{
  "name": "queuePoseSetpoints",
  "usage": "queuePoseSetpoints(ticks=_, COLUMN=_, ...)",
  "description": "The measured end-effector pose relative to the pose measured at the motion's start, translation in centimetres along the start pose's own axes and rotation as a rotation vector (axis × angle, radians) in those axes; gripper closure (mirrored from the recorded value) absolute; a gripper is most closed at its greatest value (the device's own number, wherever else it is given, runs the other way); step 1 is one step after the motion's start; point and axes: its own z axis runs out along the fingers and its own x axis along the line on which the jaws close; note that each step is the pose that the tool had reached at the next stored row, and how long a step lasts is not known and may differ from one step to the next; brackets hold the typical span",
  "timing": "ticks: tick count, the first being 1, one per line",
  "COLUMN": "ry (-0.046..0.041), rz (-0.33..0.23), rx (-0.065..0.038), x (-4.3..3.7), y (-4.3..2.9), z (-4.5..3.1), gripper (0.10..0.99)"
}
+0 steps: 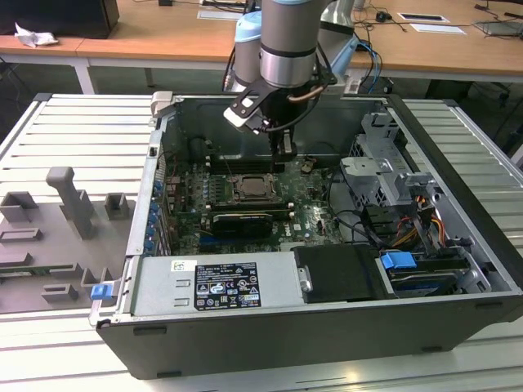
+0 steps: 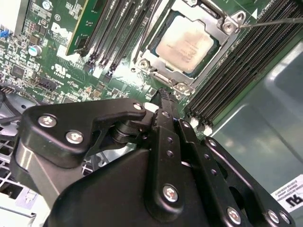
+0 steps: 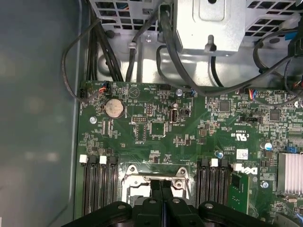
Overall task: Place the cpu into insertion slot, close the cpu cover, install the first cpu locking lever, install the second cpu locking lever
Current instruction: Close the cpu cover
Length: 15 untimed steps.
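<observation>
Position: the small flat square cpu [image 2: 187, 40], with a pale silver-grey metal top, is seated in the square, silver-rimmed insertion slot [image 1: 239, 189]. The slot lies at the centre of the exterior view, just below the black two-fingered gripper [image 1: 283, 157] and slightly toward the exterior view's left. In the second wrist view the fingertips stand just beside one corner of the thin shiny metal cpu cover [image 2: 158, 64]. The cover lies flat around the chip. Whether the fingertips touch it cannot be confirmed.

Count: one cpu, one insertion slot, one cpu cover, one thin wire lever [image 2: 272, 21] running off from a cover corner, and one green memory module [image 2: 83, 26] upright in a long slot.

Jaws: pressed fully together in both wrist views, with nothing held between them.
</observation>
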Motion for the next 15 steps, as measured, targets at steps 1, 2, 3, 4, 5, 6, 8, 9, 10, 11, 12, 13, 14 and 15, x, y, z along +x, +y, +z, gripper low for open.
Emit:
queuePoseSetpoints(ticks=1, ry=0.0003, rz=-0.005, rx=0.000, x=0.00, y=-0.08, z=0.08, gripper=0.980)
queuePoseSetpoints(ticks=2, ry=0.0005, rz=-0.010, rx=0.000, x=0.01, y=-0.20, z=0.16, gripper=0.980)
queuePoseSetpoints(ticks=3, ry=0.0007, rz=-0.014, rx=0.000, x=0.02, y=-0.35, z=0.22, gripper=0.980)
queuePoseSetpoints(ticks=4, ry=0.0008, rz=-0.016, rx=0.000, x=0.03, y=-0.65, z=0.32, gripper=0.980)
queuePoseSetpoints(ticks=5, ry=0.0008, rz=-0.017, rx=0.000, x=0.04, y=-0.91, z=0.36, gripper=0.980)
queuePoseSetpoints(ticks=6, ry=0.0006, rz=-0.019, rx=0.000, x=0.06, y=-1.54, z=0.41, gripper=0.980)
queuePoseSetpoints(ticks=8, ry=0.0010, rz=-0.019, rx=0.000, x=0.10, y=-2.04, z=0.45, gripper=0.980)
queuePoseSetpoints(ticks=9, ry=0.0013, rz=-0.019, rx=0.000, x=0.11, y=-2.40, z=0.49, gripper=0.980)
queuePoseSetpoints(ticks=10, ry=0.0015, rz=-0.020, rx=0.000, x=0.13, y=-2.58, z=0.55, gripper=0.980)
queuePoseSetpoints(ticks=11, ry=0.0014, rz=-0.020, rx=0.000, x=0.13, y=-2.67, z=0.57, gripper=0.980)
queuePoseSetpoints(ticks=12, ry=0.0014, rz=-0.020, rx=0.000, x=0.13, y=-2.76, z=0.59, gripper=0.980)
queuePoseSetpoints(ticks=13, ry=0.0014, rz=-0.020, rx=0.000, x=0.13, y=-2.84, z=0.61, gripper=0.980)
queuePoseSetpoints(ticks=14, ry=0.0016, rz=-0.020, rx=0.000, x=0.14, y=-2.94, z=0.64, gripper=0.980)
queuePoseSetpoints(ticks=15, ry=0.0016, rz=-0.021, rx=0.000, x=0.14, y=-2.99, z=0.65, gripper=0.980)
